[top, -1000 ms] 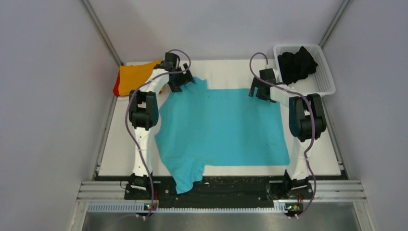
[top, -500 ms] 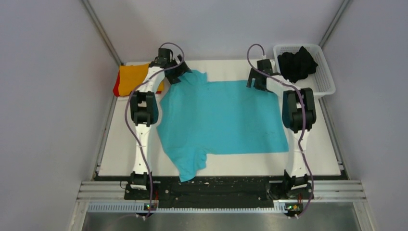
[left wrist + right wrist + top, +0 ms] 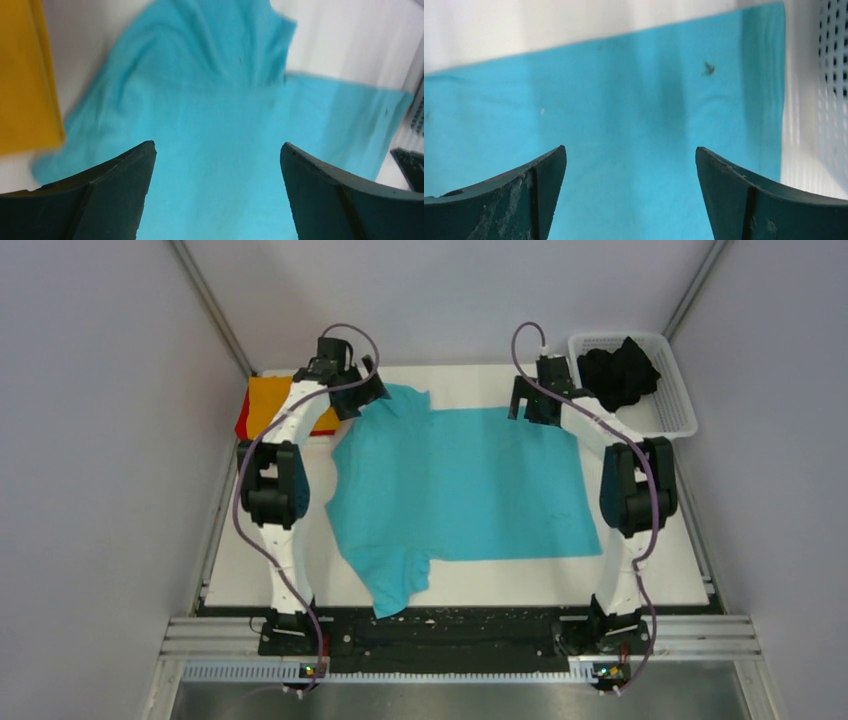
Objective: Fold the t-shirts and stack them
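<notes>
The left end effector (image 3: 362,398) is held with its jaws spread wide and nothing gripped, over the far left corner of the turquoise t-shirt (image 3: 460,485), which is laid out mostly flat on the white worktop (image 3: 245,550). In the left wrist view, turquoise cloth is seen between and beyond the two fingers, with a flap of it rucked up ahead of them; whether the fingers touch the cloth cannot be told. Just to the left of this end effector the folded orange t-shirt (image 3: 268,405) is seen, and a red t-shirt (image 3: 242,423) is shown only as a thin edge beneath it. The right end effector (image 3: 528,405) is likewise opened wide and empty, and is placed over the far right corner of the turquoise t-shirt. Just to its right the white mesh basket (image 3: 672,400) is set, with the black t-shirt (image 3: 618,372) crumpled inside. Well nearer than both end effectors, a bunched part of the turquoise t-shirt is draped over the near edge of the worktop.
</notes>
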`<state>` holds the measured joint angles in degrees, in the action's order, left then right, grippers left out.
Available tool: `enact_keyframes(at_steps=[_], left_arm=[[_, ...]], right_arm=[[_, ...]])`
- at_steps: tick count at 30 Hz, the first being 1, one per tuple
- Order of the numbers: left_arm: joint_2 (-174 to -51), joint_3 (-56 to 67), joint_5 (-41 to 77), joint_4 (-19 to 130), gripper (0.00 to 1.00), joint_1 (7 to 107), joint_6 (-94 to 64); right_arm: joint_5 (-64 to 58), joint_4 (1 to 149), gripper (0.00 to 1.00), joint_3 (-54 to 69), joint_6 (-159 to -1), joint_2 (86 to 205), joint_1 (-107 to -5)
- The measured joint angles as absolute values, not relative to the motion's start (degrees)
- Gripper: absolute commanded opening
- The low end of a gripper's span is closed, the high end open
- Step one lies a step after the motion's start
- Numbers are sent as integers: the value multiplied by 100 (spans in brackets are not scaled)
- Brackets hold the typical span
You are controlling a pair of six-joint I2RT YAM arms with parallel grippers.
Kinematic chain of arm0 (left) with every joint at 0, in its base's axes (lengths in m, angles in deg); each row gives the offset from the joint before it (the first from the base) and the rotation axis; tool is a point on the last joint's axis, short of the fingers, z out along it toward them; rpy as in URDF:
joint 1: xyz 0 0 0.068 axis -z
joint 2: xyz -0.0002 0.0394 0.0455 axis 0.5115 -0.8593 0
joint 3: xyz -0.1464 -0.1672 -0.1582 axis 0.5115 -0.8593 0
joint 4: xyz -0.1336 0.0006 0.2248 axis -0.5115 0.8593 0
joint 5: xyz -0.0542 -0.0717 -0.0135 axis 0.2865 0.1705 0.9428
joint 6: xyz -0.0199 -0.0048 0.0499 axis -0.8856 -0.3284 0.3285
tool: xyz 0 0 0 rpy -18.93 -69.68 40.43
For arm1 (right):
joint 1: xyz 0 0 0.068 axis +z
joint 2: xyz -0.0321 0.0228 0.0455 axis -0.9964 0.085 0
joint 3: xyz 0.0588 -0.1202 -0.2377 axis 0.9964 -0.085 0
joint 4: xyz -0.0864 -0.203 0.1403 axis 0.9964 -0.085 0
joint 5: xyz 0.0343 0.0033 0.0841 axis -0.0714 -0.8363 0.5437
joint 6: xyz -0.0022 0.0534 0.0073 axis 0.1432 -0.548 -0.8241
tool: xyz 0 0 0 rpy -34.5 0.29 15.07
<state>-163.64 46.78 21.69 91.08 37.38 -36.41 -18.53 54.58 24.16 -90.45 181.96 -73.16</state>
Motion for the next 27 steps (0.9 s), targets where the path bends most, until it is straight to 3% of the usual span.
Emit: enact_keyframes(at_steps=[12, 20, 27], left_arm=[[-11624, -393, 790, 9820, 97, 5438, -4150], [-9882, -2616, 611, 10664, 89, 6846, -5494], [-9796, -3025, 751, 10664, 68, 8376, -6731]], right_arm=[[-2047, 5649, 99, -670, -9659, 15189, -7055], [-2117, 5861, 99, -834, -9961, 15003, -7062], [-2141, 5950, 99, -834, -9981, 15012, -7062]])
